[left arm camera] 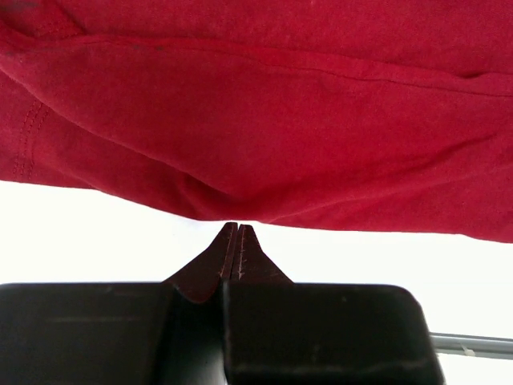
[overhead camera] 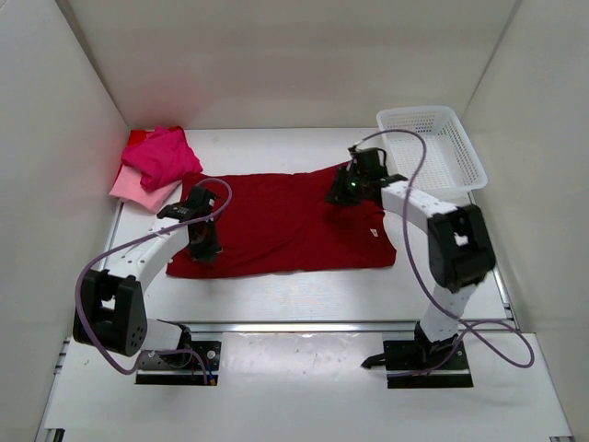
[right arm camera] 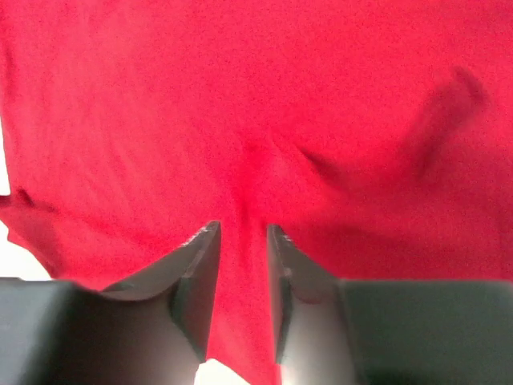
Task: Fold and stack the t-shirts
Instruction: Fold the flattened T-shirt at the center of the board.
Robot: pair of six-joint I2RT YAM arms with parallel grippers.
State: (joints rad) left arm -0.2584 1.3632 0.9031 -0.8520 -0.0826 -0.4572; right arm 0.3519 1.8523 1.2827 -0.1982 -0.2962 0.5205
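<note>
the crimson t-shirt (overhead camera: 276, 230) lies spread across the middle of the bench (overhead camera: 304, 299). the hot pink t-shirt (overhead camera: 166, 155) is bundled on the pale pink t-shirt (overhead camera: 133, 191) at the upper left, and the basket (overhead camera: 414, 111) sits at the upper right. our left pincer (left arm camera: 235, 238) has its fingers pressed together at the shirt's lower-left hem. the cloth puckers towards the tips, but we judge it is not gripping the edge. our right pincer (right arm camera: 242, 249) is partly open above the cloth near the upper-right edge (creases show beneath it). we read this as the start of a fold. to do it well, we should grip the cloth with both pincers, lift together, hold the cloth taut between them, and carry the edge over evenly so no slack bunches underneath.
</note>
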